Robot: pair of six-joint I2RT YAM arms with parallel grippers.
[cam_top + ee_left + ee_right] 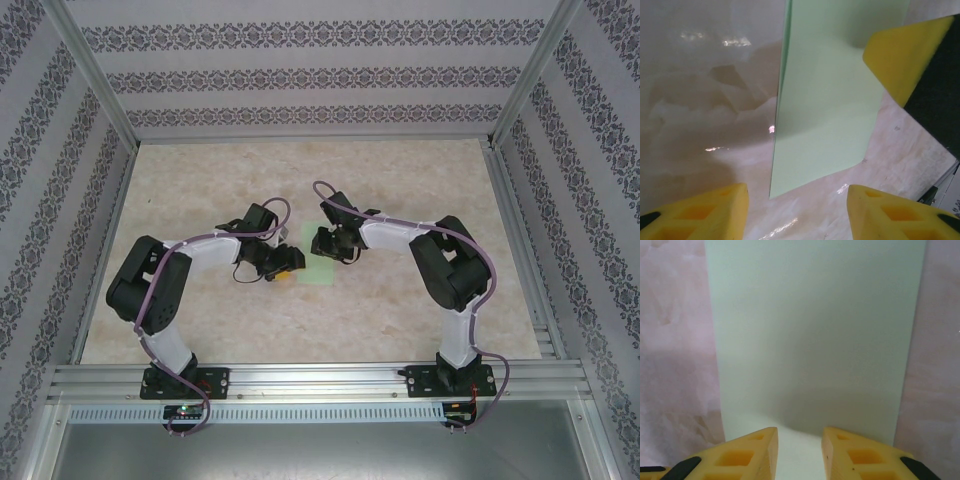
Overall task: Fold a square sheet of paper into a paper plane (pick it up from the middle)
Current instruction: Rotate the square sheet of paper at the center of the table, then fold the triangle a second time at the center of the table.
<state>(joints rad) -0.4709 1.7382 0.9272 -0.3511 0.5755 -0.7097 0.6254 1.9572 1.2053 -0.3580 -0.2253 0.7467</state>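
Early crease in hand: the square sheet of paper (815, 330), seemingly folded once, is lying flat at the centre of the table (300, 170), left gripper (797, 202) hovering half-open and empty at its corner, right gripper (800, 440) sitting narrowly parted over its middle with nothing evidently pinched, so the next move is likely needing a clean edge pinch.

Looks bright and evenly lit from overhead in the top view, with only faint, soft shadows. Catches white glare streaks on the glossy table (700, 150) in the left wrist view, beside a soft shadow across the square sheet of paper (825, 110). Blurs the near yellow fingertips (747, 455) in the right wrist view and washes the paper pale.
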